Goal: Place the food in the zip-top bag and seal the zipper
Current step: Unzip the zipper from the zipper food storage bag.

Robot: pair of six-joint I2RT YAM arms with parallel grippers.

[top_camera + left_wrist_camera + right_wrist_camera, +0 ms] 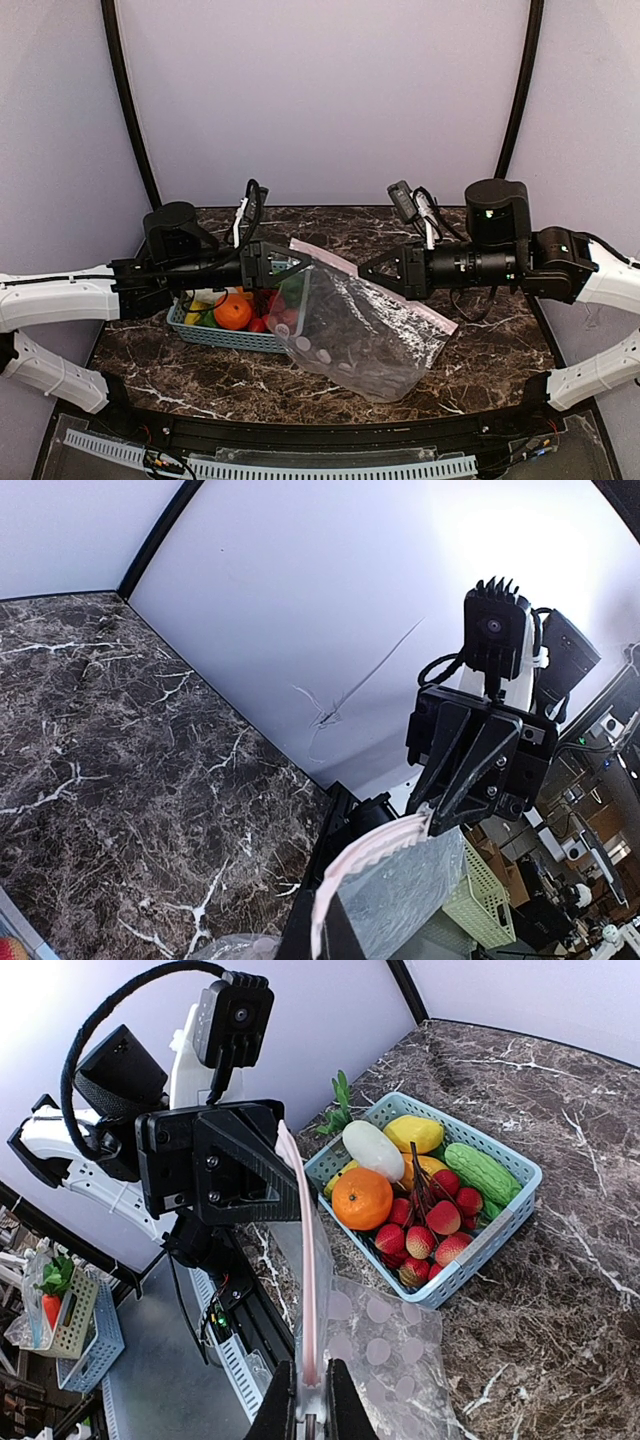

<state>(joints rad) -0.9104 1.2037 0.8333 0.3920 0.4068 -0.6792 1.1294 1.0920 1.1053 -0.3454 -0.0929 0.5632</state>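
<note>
Left gripper and right gripper each pinch the mouth edge of the zip-top bag, stretched between them; I see the food lying nearer my left arm.

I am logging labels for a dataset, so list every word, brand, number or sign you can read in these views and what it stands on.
No text can be read in any view.
Zip-top bag: pale round dots only, no lettering.
Basket: no label showing.
Background clutter in the left wrist view: too blurred to tell whether it carries any writing.
</note>
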